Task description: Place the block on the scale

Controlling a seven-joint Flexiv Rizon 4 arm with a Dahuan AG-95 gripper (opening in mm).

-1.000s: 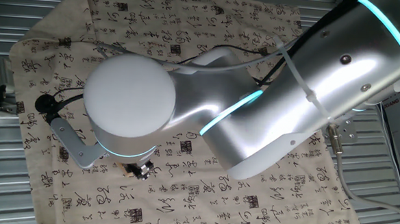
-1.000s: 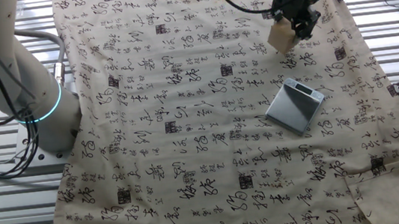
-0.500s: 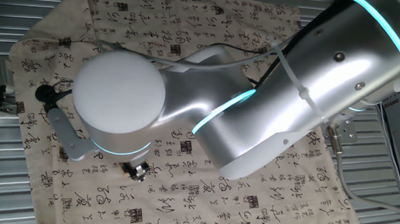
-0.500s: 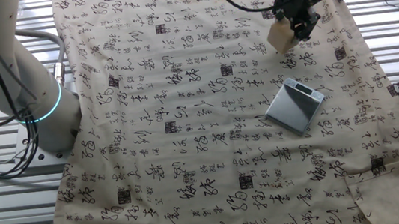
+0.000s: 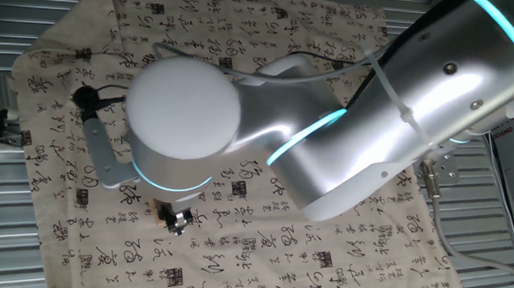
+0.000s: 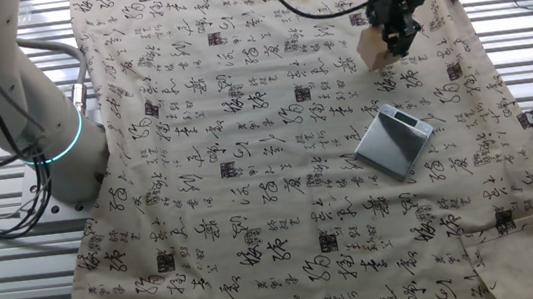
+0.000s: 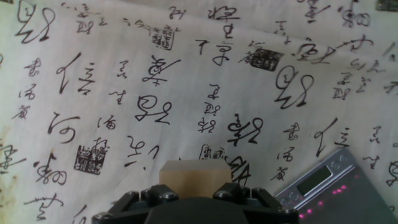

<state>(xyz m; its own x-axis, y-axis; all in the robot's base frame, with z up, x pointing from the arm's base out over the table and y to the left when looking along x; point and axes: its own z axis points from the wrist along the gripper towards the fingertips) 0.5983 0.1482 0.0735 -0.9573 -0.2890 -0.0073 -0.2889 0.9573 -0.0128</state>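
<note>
Small tan wooden cube (image 6: 372,47) is clamped between black two-finger gripper (image 6: 395,34) jaws, lifted above calligraphy-printed cloth (image 6: 249,172), near but apart from flat grey square scale (image 6: 393,141).

Between the tool (image 6: 387,37), carrying the block (image 6: 373,48), and the scale (image 6: 395,141) lies only flat patterned cloth (image 6: 249,172). Above the scale is open air; cables (image 6: 320,2) hang beyond the tool, away from the scale.
</note>
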